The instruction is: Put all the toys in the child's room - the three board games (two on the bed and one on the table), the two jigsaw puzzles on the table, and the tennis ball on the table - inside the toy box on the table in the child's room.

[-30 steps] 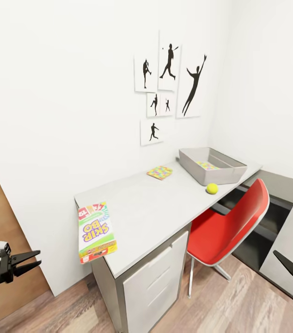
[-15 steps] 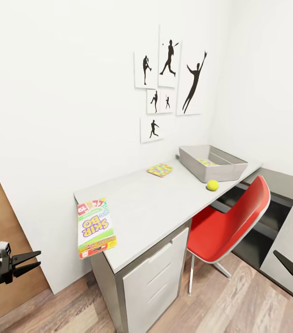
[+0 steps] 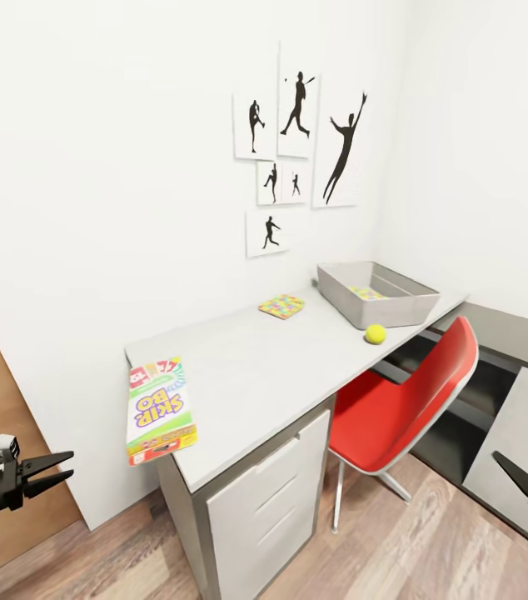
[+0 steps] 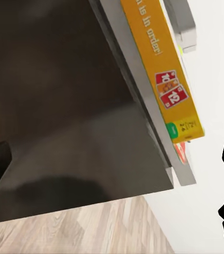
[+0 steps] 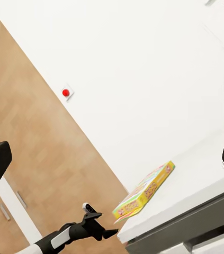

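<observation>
The game box (image 3: 160, 409) reads "SKIP BO"; its yellow side shows "12".

Black pointed left hand (image 3: 57, 467), grey wrist block (image 3: 2, 450)

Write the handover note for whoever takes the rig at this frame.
Left tool: open, empty, low beside the desk's near end. Right tool: open, empty, low by the side cabinet.
On the table: SKIP-BO box overhanging the near corner, one jigsaw puzzle near the wall, tennis ball in front of the toy box.
Done: one puzzle lies in the toy box.
Left: SKIP-BO, second puzzle, ball; the bed's games too.
</observation>
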You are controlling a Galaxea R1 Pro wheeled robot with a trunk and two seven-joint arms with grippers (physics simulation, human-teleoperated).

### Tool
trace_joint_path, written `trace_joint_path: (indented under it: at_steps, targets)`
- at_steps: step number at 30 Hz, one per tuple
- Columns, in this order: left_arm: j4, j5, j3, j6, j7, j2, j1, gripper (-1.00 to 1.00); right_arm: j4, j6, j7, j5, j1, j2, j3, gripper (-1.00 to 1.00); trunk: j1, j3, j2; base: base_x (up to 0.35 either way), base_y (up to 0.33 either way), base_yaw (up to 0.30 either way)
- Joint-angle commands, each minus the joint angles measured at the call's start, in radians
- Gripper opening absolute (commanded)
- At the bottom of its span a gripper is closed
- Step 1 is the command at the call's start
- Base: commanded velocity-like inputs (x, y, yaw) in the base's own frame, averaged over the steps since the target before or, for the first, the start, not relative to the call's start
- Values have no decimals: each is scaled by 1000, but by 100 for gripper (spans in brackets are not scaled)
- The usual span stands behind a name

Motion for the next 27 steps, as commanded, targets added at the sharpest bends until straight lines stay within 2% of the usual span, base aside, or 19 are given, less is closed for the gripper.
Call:
trace_joint_path:
  at_steps: [1,13,27]
  targets:
    - [0,2,0,9,-2,0,-1,100,0,10,0,-5,0,0,0,100,0,-1,0,0,-156,0]
    - [-2,3,0,8,-3,-1,-1,100,0,10,0,-5,0,0,1,100,0,-1,0,2,-44,0]
    - [-8,3,-1,8,-2,-4,-1,100,0,10,-1,-5,1,0,1,100,0,-1,0,71,-73,0]
